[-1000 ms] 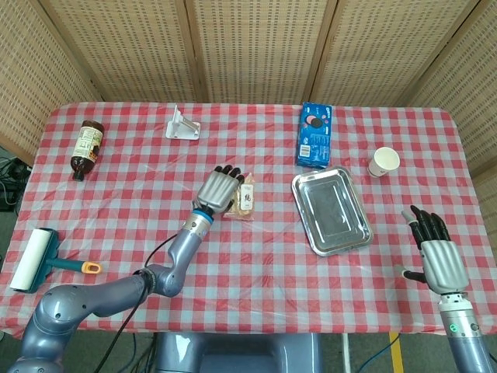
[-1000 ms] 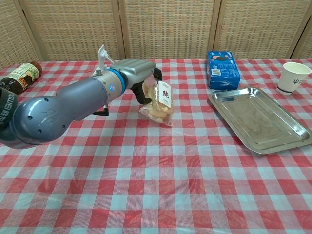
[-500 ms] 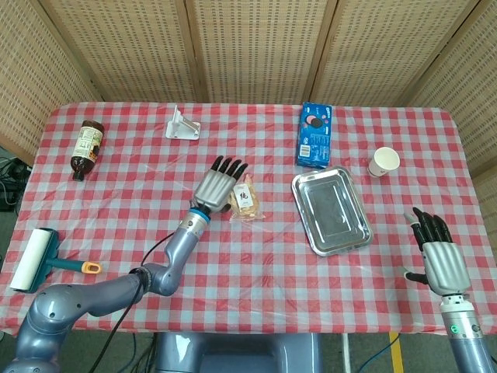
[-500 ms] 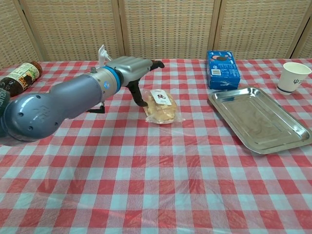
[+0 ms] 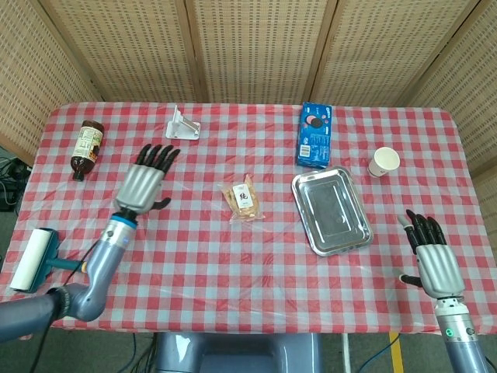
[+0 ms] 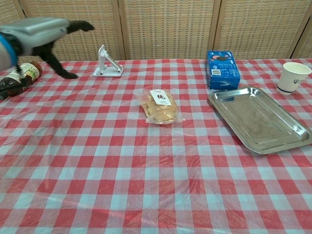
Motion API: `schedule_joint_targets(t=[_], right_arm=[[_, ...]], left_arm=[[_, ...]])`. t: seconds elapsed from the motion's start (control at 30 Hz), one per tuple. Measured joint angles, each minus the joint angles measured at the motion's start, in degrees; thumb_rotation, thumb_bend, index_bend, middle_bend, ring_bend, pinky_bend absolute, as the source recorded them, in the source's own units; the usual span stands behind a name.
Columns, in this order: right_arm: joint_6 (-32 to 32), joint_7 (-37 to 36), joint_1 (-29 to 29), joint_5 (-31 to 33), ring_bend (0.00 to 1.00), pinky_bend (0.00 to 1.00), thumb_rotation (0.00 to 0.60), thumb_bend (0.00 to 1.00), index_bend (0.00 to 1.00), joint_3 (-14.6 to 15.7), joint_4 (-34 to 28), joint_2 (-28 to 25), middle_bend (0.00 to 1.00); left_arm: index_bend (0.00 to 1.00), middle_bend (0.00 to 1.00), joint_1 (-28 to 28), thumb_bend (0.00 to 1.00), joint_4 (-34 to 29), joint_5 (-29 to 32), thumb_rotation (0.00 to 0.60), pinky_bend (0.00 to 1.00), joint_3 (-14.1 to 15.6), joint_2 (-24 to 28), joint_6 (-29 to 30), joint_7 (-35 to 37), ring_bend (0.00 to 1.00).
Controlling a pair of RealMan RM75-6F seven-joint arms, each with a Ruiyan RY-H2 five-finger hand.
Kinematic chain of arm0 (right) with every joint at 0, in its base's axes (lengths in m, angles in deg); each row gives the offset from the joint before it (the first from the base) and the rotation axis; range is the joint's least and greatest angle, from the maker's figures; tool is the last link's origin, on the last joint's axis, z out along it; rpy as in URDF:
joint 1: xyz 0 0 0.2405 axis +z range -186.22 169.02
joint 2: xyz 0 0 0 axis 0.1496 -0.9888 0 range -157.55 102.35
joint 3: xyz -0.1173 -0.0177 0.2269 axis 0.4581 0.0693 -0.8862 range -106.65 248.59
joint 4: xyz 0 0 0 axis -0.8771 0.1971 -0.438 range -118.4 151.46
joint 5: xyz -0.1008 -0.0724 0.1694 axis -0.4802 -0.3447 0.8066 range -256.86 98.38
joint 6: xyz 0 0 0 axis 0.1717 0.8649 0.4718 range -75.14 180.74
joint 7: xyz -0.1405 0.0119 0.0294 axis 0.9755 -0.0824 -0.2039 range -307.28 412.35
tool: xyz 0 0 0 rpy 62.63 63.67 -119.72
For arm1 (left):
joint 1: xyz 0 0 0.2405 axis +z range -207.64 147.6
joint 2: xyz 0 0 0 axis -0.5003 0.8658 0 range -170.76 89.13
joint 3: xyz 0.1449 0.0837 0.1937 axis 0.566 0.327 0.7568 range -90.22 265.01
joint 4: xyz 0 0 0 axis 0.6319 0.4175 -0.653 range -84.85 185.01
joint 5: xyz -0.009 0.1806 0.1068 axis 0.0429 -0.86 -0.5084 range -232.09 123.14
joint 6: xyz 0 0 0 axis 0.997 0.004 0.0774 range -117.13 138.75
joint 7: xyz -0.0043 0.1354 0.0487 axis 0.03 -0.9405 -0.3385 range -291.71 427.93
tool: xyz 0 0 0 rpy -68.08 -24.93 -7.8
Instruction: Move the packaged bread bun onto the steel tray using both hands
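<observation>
The packaged bread bun [image 5: 243, 200] [image 6: 160, 107] lies flat on the checked cloth near the table's middle, untouched by either hand. The steel tray [image 5: 331, 210] [image 6: 258, 119] lies bare to its right, a short gap away. My left hand [image 5: 143, 181] [image 6: 43, 34] hovers well to the left of the bun, fingers spread, holding nothing. My right hand [image 5: 431, 255] is at the table's front right corner beyond the tray, fingers apart and holding nothing; it shows only in the head view.
A blue cookie box [image 5: 315, 134] and a paper cup [image 5: 384, 162] stand behind the tray. A white bracket [image 5: 182, 124] and a sauce bottle [image 5: 87, 144] sit at the back left. A lint roller [image 5: 35, 259] lies at the front left edge.
My left hand let go of the bun, which dropped flat onto the cloth, then the hand drew far back to the left. The right hand shifted slightly.
</observation>
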Motion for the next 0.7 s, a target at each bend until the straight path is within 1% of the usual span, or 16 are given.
schedule_joint_targets(t=[0.03,0.13,0.33,0.43,0.6,0.7], right_arm=[[-0.2,0.3,-0.1,-0.1,0.00,0.00,0.600,0.06,0.00,0.0,-0.1,0.1,0.00],[-0.7,1.4,-0.2,-0.8,0.00,0.00,0.600,0.06,0.00,0.3,-0.7,0.3,0.00],[-1.5,2.9,-0.4,-1.6,0.00,0.00,0.600,0.06,0.00,0.5,-1.1,1.0,0.00],[-1.5,3.2,-0.3,-1.6,0.00,0.00,0.600,0.06,0.00,0.4,-1.1,1.0,0.00],[-2.6,3.1,0.3,-1.9,0.00,0.00,0.600,0.06,0.00,-1.1,-1.8,1.2,0.00],[-2.3,3.7,1.5,-2.6,0.00,0.00,0.600,0.06,0.00,-1.9,-3.8,0.8,0.00]], left_arm=[[0.00,0.00,2.0,0.19,-1.6,-1.2,0.600,0.00,1.1,1.8,1.9,0.5,0.00],[0.00,0.00,6.7,0.19,-4.3,-4.5,0.600,0.00,4.1,4.8,6.6,1.7,0.00],[0.00,0.00,15.9,0.19,-8.1,-10.6,0.600,0.00,10.5,7.9,15.5,3.6,0.00],[0.00,0.00,19.4,0.19,-8.8,-12.3,0.600,0.00,13.1,8.6,18.6,4.2,0.00],[0.00,0.00,24.0,0.19,-6.9,-16.7,0.600,0.00,15.6,8.5,22.8,4.9,0.00],[0.00,0.00,24.9,0.19,-6.5,-17.4,0.600,0.00,15.6,8.8,23.0,7.2,0.00]])
